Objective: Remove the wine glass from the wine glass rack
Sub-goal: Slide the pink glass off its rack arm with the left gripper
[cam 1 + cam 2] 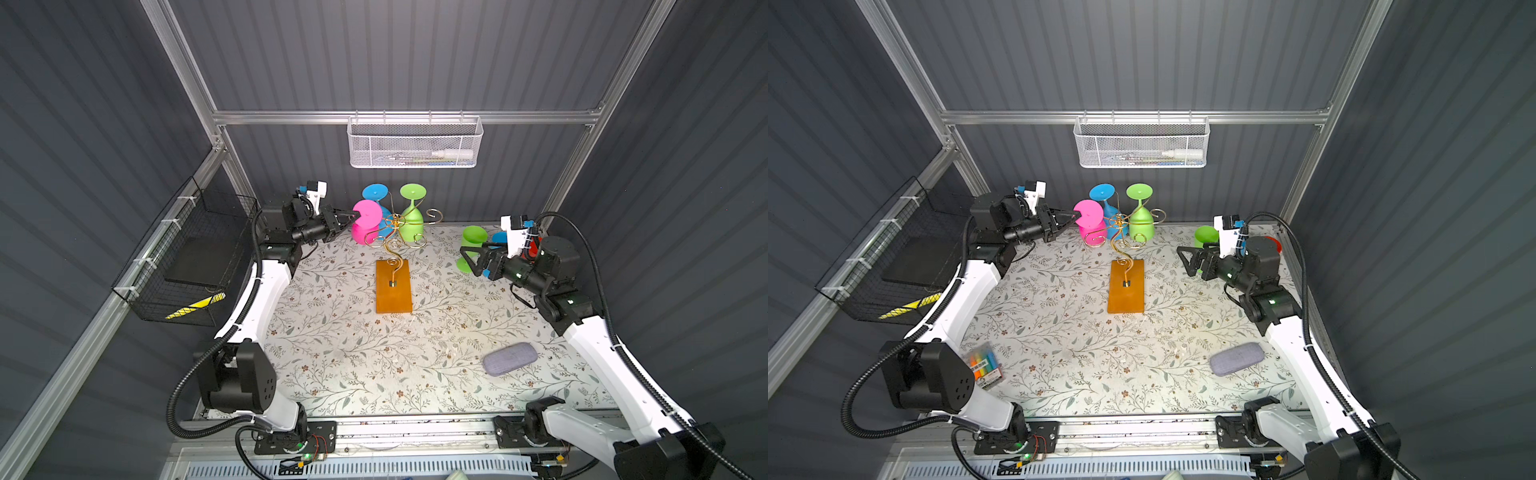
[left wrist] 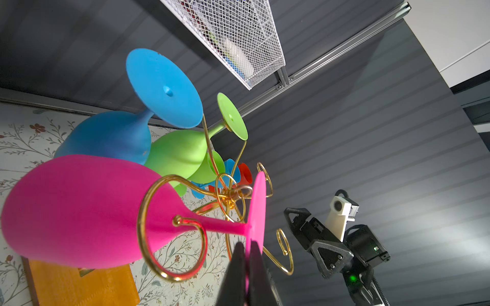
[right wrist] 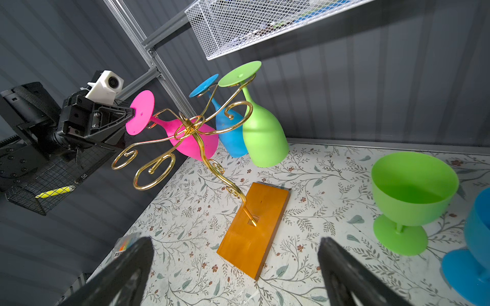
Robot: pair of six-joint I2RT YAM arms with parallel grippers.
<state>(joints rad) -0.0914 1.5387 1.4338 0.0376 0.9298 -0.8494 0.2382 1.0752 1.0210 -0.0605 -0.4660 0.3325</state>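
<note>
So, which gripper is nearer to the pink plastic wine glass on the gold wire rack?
Left. The left gripper is shut on the foot of the pink plastic wine glass; the right gripper stands open, well apart from it.

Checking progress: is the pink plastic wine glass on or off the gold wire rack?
On: pink plastic wine glass, stem inside a scroll of the gold wire rack, left gripper shut on its foot.

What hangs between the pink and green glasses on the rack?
A blue wine glass, foot up, sits between the pink glass and the hanging green glass; this is clearest in the right wrist view.
</note>
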